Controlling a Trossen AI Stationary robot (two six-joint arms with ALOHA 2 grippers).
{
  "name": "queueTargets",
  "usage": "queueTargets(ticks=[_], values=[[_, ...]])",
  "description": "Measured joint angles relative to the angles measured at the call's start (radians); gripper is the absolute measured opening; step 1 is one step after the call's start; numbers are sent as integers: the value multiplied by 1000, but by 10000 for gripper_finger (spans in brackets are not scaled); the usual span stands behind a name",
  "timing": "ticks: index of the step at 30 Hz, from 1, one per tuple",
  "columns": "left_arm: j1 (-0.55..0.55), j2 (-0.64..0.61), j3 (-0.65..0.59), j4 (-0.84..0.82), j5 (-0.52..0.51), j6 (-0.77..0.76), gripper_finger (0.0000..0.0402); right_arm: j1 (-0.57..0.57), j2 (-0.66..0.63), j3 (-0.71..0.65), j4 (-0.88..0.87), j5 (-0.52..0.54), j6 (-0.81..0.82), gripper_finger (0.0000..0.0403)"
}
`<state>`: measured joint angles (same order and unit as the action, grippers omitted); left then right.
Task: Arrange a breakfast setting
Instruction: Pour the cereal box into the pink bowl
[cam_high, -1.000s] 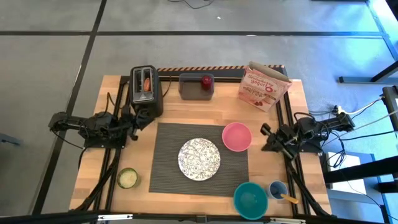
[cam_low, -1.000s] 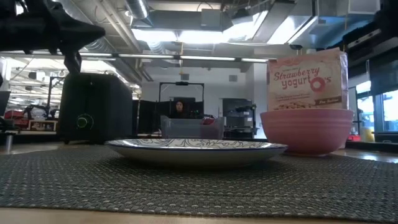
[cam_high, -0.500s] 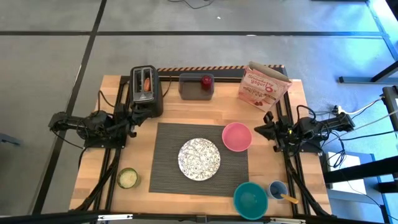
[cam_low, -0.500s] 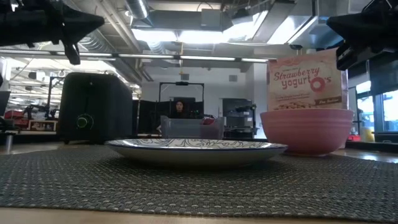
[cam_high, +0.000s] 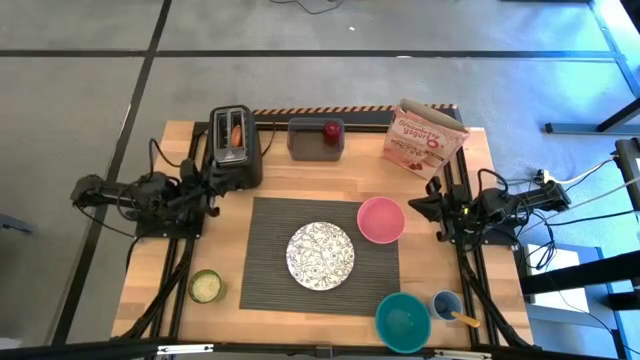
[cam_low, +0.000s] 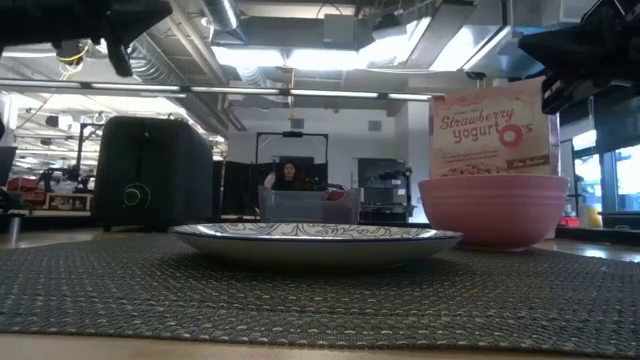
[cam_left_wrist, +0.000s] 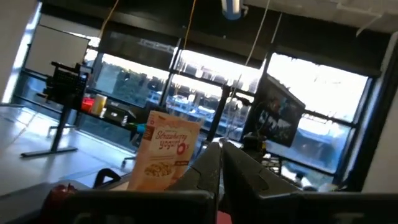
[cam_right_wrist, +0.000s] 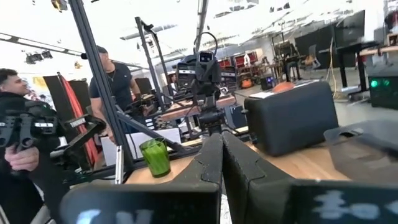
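The plate (cam_high: 320, 253) lies on the mat (cam_high: 268, 290); the bowl (cam_high: 380, 219) sits at its far right, the toaster (cam_high: 233, 148) far left.

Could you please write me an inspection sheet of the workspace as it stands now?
Surface: wooden table, mat at centre.
Job's things: plate on mat; pink bowl on mat's corner; apple in grey box; bagel in toaster; spoon in small cup.
Clutter: cereal box, teal bowl, green glass.
Grippers: left gripper by toaster, jaws shut; right gripper beside pink bowl, jaws shut.
Cables: bundles along both table edges.
Surroundings: people beyond table.
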<state>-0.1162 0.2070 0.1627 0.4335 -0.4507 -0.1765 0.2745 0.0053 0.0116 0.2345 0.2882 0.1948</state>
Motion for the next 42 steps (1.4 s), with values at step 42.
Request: queueTargets(ticks=[42], values=[[321,1172,728,87,128,160,11,0,0,0,-35,96,-150,0]])
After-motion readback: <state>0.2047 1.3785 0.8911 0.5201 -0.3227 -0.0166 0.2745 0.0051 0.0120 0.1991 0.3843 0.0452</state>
